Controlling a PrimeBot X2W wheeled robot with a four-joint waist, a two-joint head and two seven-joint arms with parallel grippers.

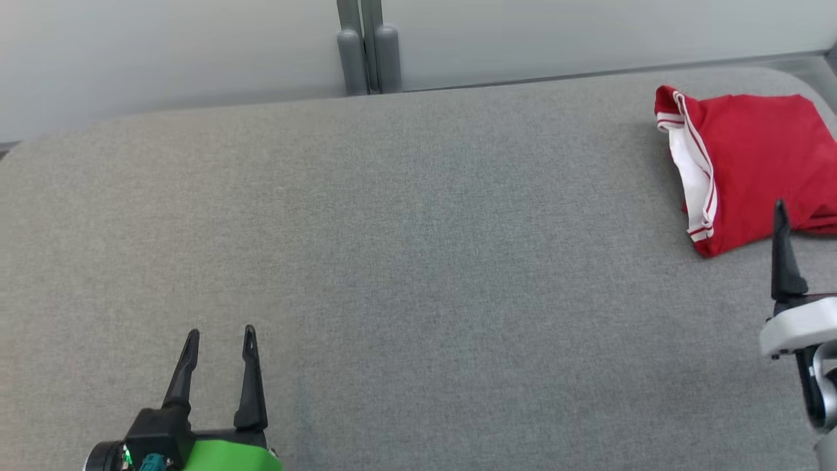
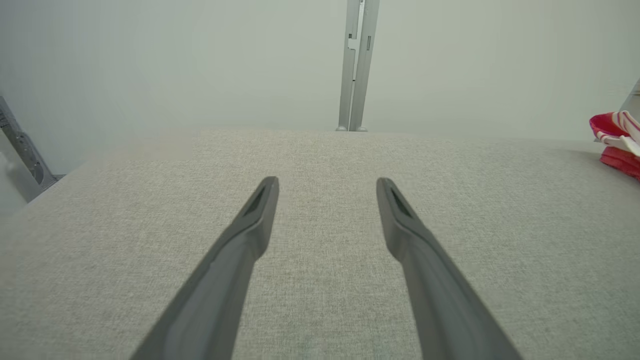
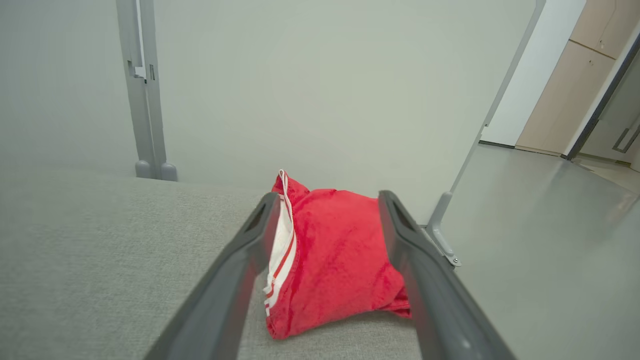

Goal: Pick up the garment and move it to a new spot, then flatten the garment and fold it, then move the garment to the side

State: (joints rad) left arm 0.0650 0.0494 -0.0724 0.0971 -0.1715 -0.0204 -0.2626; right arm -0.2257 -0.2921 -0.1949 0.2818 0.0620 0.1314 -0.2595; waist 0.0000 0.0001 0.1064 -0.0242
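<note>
Folded red garment (image 1: 752, 157) lying at the far right end of the grey table (image 1: 392, 261), right gripper (image 3: 327, 196) hovering just beside it, fingers spreading wide, gripping nothing, left gripper (image 1: 220, 335) gaping empty, well apart

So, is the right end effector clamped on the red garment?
No: the right end effector stands wide open in its wrist view, with the red garment lying loose on the grey surface just ahead of it.

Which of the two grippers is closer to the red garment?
The right gripper: its open fingers point at the red garment just ahead, while the left gripper hovers over the bare grey surface, far off.
</note>
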